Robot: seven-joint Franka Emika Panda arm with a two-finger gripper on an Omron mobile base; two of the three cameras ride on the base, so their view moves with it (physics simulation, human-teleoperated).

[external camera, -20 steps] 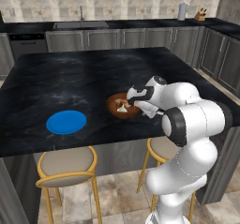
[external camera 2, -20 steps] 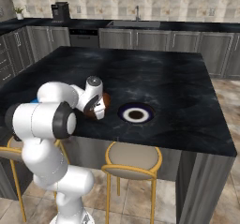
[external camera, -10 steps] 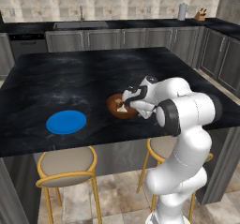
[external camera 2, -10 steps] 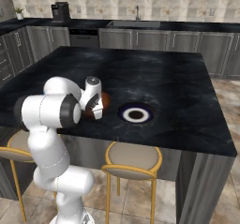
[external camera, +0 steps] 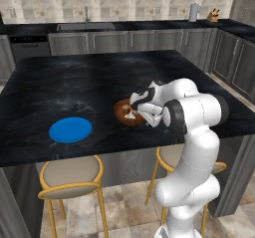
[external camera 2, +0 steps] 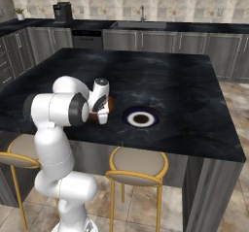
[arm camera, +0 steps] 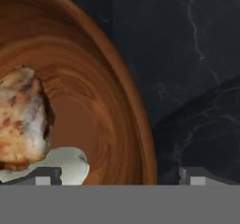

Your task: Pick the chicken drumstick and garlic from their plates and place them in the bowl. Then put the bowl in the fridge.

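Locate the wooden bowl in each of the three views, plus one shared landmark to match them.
Left base view: bowl sits center-right on the dark island, partly behind the gripper.
Right base view: left of center, a sliver of its rim shows behind the arm, left of the navy plate.
Hand view: its wall and rim take up the left half, food inside.
Shared landmark: the bowl's rim next to the open gripper.

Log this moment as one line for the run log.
gripper: open, straddling bowl rim | chicken drumstick and garlic: in bowl | blue plate: bare | next: probably grasp bowl
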